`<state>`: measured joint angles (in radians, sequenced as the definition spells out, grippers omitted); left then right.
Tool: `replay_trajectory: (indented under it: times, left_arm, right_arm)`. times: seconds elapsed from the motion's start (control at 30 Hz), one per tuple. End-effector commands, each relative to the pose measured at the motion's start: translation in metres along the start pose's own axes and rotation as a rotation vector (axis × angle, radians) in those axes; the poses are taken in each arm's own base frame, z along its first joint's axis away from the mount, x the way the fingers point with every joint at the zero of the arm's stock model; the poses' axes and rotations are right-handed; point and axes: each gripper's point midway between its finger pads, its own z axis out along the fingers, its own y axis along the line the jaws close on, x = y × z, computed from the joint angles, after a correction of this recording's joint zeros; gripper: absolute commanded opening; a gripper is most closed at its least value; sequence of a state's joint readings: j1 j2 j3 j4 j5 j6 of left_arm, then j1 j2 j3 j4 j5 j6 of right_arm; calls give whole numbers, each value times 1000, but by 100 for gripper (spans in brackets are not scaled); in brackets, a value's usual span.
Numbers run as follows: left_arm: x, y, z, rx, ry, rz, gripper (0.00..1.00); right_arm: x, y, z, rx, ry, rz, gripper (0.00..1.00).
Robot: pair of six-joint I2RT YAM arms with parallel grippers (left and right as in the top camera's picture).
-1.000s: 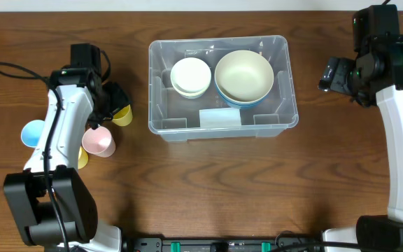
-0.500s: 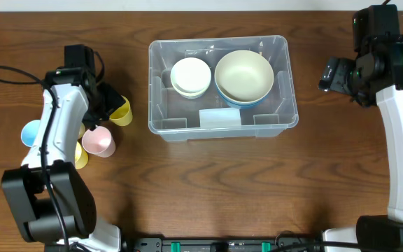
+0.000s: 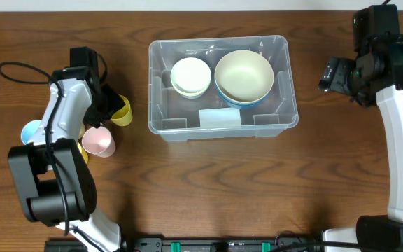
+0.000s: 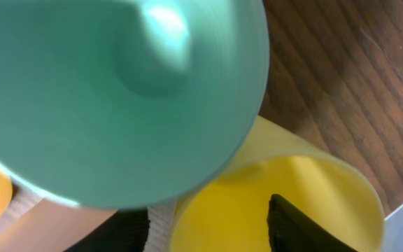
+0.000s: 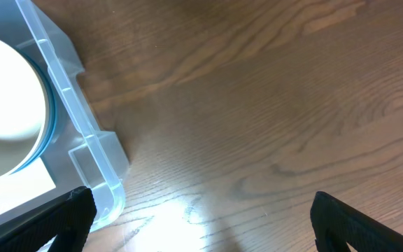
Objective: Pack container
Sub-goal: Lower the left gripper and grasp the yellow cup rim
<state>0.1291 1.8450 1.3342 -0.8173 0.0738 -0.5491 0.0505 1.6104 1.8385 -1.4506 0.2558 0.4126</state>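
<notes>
The container point(image 3: 285, 115), a large clear bin, sits mid-table with a small cream bowl point(image 3: 190, 75) and a large cream bowl point(image 3: 243, 77) inside. My left gripper point(image 3: 110, 108) is at a yellow cup point(image 3: 122, 112) standing upright left of the bin. In the left wrist view its jaws straddle the yellow cup's point(image 4: 292, 175) wall, one finger inside and one outside, still open. A green cup point(image 4: 117, 91) fills that view just beyond the fingers. My right gripper point(image 3: 334, 73) hangs open to the right of the bin, over bare wood point(image 5: 257, 105).
A pink cup point(image 3: 98, 141), a blue cup point(image 3: 31, 133) and another yellow cup point(image 3: 82, 157) lie grouped beside the left arm. The container's corner point(image 5: 96, 168) shows at the left of the right wrist view.
The left gripper's jaws have narrowed around the yellow cup's wall and the arm has shifted slightly. The right arm has not moved.
</notes>
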Motion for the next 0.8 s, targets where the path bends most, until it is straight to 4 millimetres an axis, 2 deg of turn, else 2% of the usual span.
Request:
replay_trajectory:
  times: [0.0,0.07,0.17,0.23,0.47,0.57,0.7,0.77]
  left_arm:
    - [-4,3,7,-18,0,12,47]
    - [-4,3,12,-24,7,12,35]
    - [-3,4,17,-30,16,12,23]
    - [-3,4,18,-32,19,16,6]
    - [0,-1,15,-2,32,64,6]
    - [3,-9,6,47,45,100,6]
    - [-2,-15,-27,87,-5,128,6]
    - [-4,-17,-50,114,-50,151,6]
  right_arm:
    - [-2,-4,-1,13,-8,3,99]
    - [-2,-4,-1,13,-8,3,99]
    - [-2,-4,-1,13,-8,3,99]
    - [-2,-4,-1,13,-8,2,99]
    - [-2,-4,-1,13,-8,3,99]
    - [-2,-4,-1,13,-8,3,99]
    - [-2,-4,-1,13,-8,3,99]
    - [-2,-4,-1,13,-8,3,99]
